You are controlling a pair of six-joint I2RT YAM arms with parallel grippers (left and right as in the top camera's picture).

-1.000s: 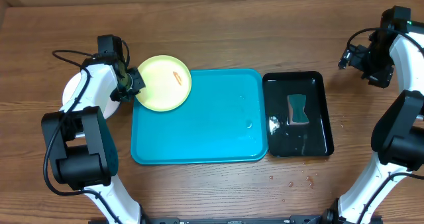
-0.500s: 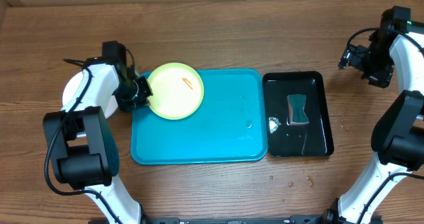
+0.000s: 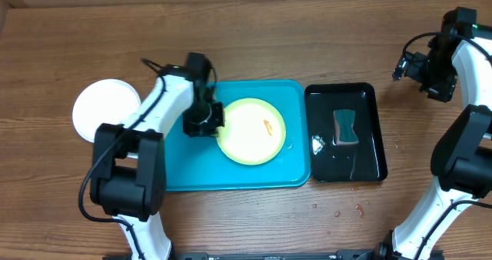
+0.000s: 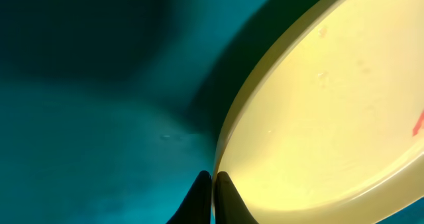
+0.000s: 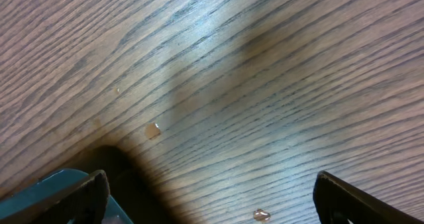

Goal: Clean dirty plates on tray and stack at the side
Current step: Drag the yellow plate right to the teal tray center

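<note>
Near edge of counter (image 3: 231,221): a few water drops (image 3: 338,212) on the wood, in front of the black tray (image 3: 378,129). Cyan-blue tray (image 3: 184,168) lay mid-counter, with the black tray just beside it on its right-hand side.

Yellow-green plate (image 3: 250,131) was on the cyan-blue tray, right of its centre, with an orange smear (image 3: 267,125) toward the plate's right side. Left fingers (image 3: 209,121) were at the plate's left rim. The overhead view did not show the grip. The left wrist view did: fingers (image 4: 212,187) pinched together on the rim of the plate (image 4: 331,118), which was tilted with its edge raised and cast a dark shadow on the tray floor (image 4: 99,85). In that view only a red fleck at the right frame edge marked the smear.

Black tray held a teal sponge (image 3: 346,127) in shallow water with glints; the right wrist view showed only the tray's corner.

White plate (image 3: 104,108) sat on the counter left of the cyan-blue tray, apart from it; only the overhead view showed it.

Far right: right fingers (image 3: 405,65) were held over bare wood, well apart from both trays. The right wrist view showed them spread wide and holding nothing. It also showed wood grain, two small drops (image 5: 152,130) and a teal edge at lower left, at the black tray's corner.
</note>
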